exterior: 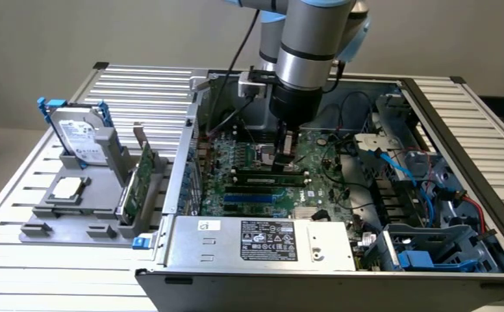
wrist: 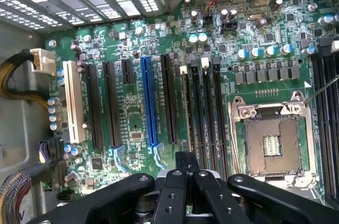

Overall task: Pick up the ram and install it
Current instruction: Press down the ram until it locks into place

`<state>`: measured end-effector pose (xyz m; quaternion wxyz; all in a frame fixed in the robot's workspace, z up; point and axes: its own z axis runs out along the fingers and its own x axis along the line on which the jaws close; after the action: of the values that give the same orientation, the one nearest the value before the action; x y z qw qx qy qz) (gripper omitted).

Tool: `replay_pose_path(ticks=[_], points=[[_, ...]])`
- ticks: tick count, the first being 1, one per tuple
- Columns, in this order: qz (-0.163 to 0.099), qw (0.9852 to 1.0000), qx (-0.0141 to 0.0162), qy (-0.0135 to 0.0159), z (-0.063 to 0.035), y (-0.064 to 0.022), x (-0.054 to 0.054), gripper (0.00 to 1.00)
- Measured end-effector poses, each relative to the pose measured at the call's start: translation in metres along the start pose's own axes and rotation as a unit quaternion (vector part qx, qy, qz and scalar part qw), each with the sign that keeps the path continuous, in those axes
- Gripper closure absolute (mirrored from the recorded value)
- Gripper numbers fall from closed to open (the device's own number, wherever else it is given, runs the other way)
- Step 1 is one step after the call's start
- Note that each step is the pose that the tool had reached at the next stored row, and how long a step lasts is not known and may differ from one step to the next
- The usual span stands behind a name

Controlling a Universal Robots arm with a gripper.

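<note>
The hand (exterior: 284, 153) hung low inside the open computer case (exterior: 460, 195), its fingers (wrist: 186, 173) pressed together, just above the ram (exterior: 272, 173) seated in a motherboard (wrist: 132, 49) slot.

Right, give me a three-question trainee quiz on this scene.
1. True or false: the hard drive stands inside the computer case.
2. The gripper hangs over: A the motherboard; B the power supply; C the hard drive.
3. Fill in: the long slot between black ones is ____.

Key: 1 false, it stands on a holder outside the case, on the exterior view's left; 2 A; 3 blue.
</note>
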<state>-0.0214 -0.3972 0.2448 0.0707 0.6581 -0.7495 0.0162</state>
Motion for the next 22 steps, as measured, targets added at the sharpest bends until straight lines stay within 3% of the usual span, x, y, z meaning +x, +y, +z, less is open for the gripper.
replay_pose_path(ticks=[2,4,7,15,22], points=[[0.006,1.0,0.0036,-0.001,0.0,0.0,0.0,0.89],[0.013,0.9999,0.0092,-0.0023,0.0001,0.0,0.0,0.89],[0.031,0.9995,0.011,-0.0039,0.0001,-0.0001,0.0,0.89],[0.088,0.9961,0.0048,-0.007,0.0001,0.0,0.0,0.89],[0.139,0.9902,-0.0007,-0.01,0.0005,-0.0001,-0.0001,0.89]])
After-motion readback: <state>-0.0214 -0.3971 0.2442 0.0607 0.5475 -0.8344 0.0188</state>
